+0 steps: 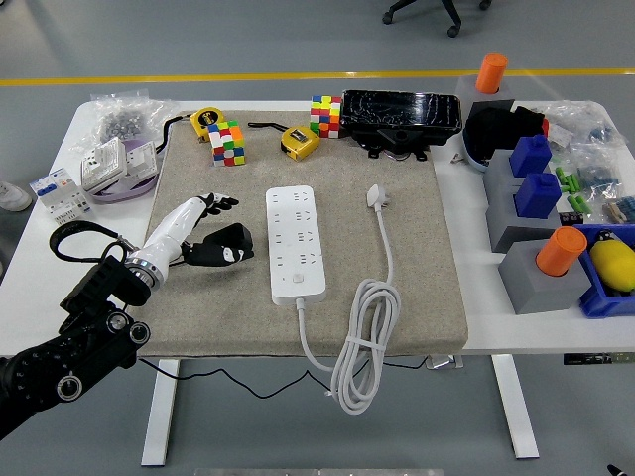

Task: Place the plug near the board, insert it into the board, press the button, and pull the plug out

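Note:
A white power strip (296, 244) lies lengthwise in the middle of the grey mat (417, 278). Its button (299, 280) sits near the strip's near end. The white plug (378, 196) lies on the mat to the strip's right, its cord running down to a coiled bundle (359, 352) that hangs over the table's near edge. My left hand (216, 238) rests over the mat to the left of the strip, fingers relaxed and holding nothing. The right arm is out of view.
Two colour cubes (226, 144) (324, 116), two yellow tape measures (300, 140) and a black tray (402, 118) line the mat's far edge. Sockets (117, 162) lie at the far left. Grey and blue blocks with orange cylinders (539, 223) stand on the right.

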